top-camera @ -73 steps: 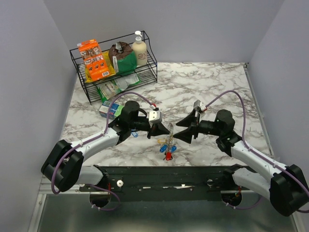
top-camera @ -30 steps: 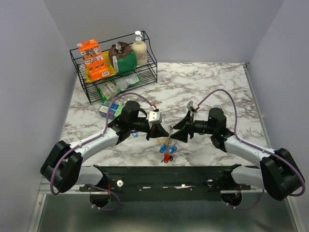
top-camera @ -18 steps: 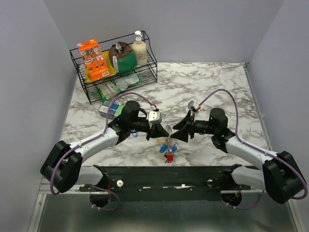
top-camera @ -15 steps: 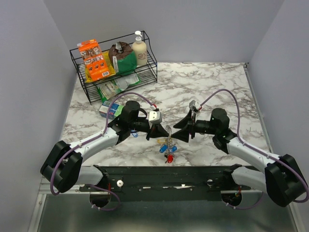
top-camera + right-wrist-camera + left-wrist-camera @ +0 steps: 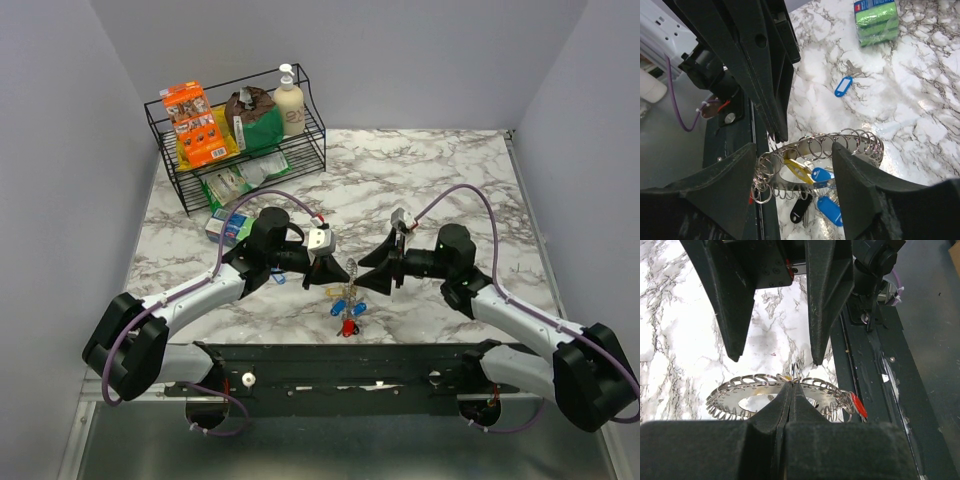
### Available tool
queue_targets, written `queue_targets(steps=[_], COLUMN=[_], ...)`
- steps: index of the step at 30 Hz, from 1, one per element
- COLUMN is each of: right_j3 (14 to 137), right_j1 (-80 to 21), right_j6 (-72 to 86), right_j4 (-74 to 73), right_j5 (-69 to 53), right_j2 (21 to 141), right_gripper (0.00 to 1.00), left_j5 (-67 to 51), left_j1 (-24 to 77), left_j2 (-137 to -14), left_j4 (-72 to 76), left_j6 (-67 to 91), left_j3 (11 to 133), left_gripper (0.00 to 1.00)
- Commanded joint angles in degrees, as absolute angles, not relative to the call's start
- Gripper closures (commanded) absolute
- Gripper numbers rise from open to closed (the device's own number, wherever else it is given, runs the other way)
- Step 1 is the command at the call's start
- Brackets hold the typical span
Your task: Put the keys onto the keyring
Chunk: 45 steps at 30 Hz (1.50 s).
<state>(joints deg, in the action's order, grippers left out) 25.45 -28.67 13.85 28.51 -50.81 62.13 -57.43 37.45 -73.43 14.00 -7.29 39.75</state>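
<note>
The keyring (image 5: 825,147) is a silver band hung with several small rings, held up above the marble. My left gripper (image 5: 791,385) is shut on one of its small rings (image 5: 795,374), seen from above at the left gripper (image 5: 338,270). Keys dangle beneath: a yellow one (image 5: 797,170), blue ones (image 5: 832,209), a black one (image 5: 801,211) and a red one (image 5: 858,406). My right gripper (image 5: 795,155) faces it from the right, open, fingers either side of the keyring without pinching it. Another blue key (image 5: 842,86) lies loose on the table.
A wire rack (image 5: 180,170) with boxes, a bag and a bottle stands back left. A green packet (image 5: 228,226) lies beside my left arm. A black rail (image 5: 340,365) runs along the near edge, right below the hanging keys.
My right gripper has stayed about where it was and narrowed a little, so the keyring shows between the two grippers. The left gripper has held still on its ring.
</note>
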Motion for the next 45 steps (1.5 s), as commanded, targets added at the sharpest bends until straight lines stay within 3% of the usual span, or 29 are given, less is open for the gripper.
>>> queue_targets(steps=[1,7,17,29,32,33,36,39,45], right_j3=[27.95,28.74,29.44,31.20,32.87,33.05,33.66,34.63,31.56], right_j1=[-29.62,-29.79,-30.06,-30.06,-30.06,-30.06,-30.06,-30.06,-30.06], right_j6=[12.83,13.45,13.27,12.74,13.01,13.18,13.18,13.09,11.34], right_j4=[27.07,27.51,27.07,24.61,22.77,22.33,21.89,21.53,28.28], right_j5=[-52.64,-54.14,-54.14,-52.30,-51.51,-50.98,-49.05,-47.64,-45.79], right_j2=[63.28,65.48,66.62,66.18,66.80,66.71,66.01,65.22,60.12], right_gripper=[0.34,0.49,0.99,1.00,1.00,1.00,1.00,1.00,1.00], left_j5=[-57.92,-57.92,-58.18,-55.29,-52.48,-51.77,-48.17,-45.80,-45.44], left_j1=[37.18,37.26,37.27,37.18,37.27,37.18,37.18,37.27,36.83], left_j2=[-72.07,-72.33,-72.16,-70.93,-69.09,-67.78,-64.62,-61.36,-58.01], left_j4=[15.03,14.33,13.71,10.37,9.49,9.32,9.58,10.28,12.92], left_j6=[-7.82,-8.26,-8.17,-8.96,-8.79,-8.62,-7.57,-7.12,-3.69], left_j3=[41.84,42.27,42.89,44.38,44.47,44.39,43.86,43.16,42.54], left_gripper=[1.00,1.00,1.00,0.99,0.78,0.65,0.52,0.46,0.43])
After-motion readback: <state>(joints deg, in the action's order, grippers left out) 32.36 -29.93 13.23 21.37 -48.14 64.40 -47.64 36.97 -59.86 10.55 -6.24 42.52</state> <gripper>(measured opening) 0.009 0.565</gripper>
